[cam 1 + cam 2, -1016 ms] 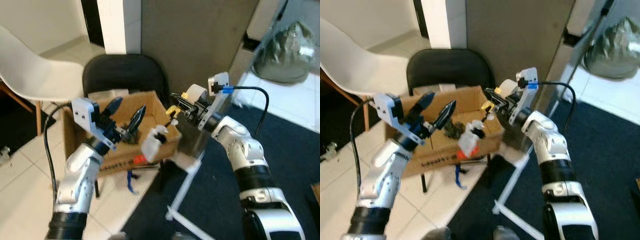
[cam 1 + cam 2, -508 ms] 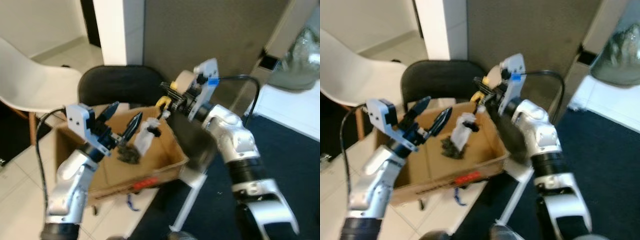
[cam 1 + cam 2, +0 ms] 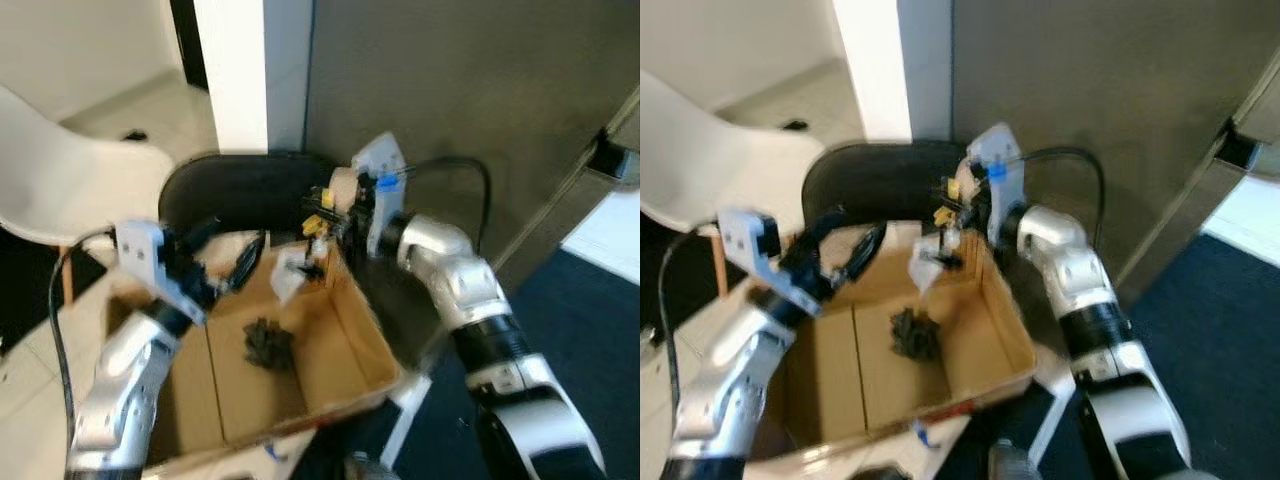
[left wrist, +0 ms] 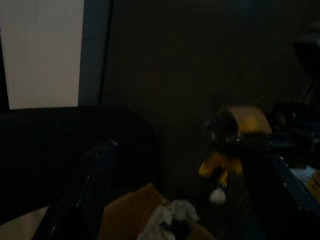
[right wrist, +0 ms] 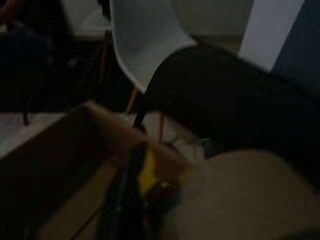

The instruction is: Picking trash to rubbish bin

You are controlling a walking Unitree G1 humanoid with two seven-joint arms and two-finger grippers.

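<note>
White plastic chair (image 3: pixel 60 180): standing at the far left on pale tile floor (image 3: pixel 140 105). Left gripper (image 3: pixel 225 262): arm reaching forward from the lower left, bent at the elbow, wrist raised over the near-left part of the box; the two black fingers are standing spread apart and holding nothing, tips pointing toward the box's far rim. Cardboard box (image 3: pixel 345 345): lying open-topped in front of a black chair (image 3: pixel 250 185), whose rounded back is rising just behind it; serving as the bin. Contents: a dark crumpled wad (image 3: pixel 266 343) is resting on the box floor near the middle. White crumpled trash (image 3: pixel 292 272): hanging over the box's far edge, just beneath the right gripper and above the interior, not yet down on the box floor. Right gripper (image 3: pixel 322 225): arm coming in from the lower right, elbow bent, forearm angling up and leftward, a black cable looping off the wrist; a yellow object and a beige roll are showing at the fingertips, and the blur is making it impossible to tell whether the fingers are pinching the trash or parted. Grey wall panel (image 3: pixel 470 90): filling the background at right. Left wrist view, very dark: showing the white trash (image 4: pixel 167 220) at the box rim and the yellow object beyond it. Right wrist view, dim: showing one finger (image 5: pixel 125 195) with the yellow object over the box interior, the white chair behind.
</note>
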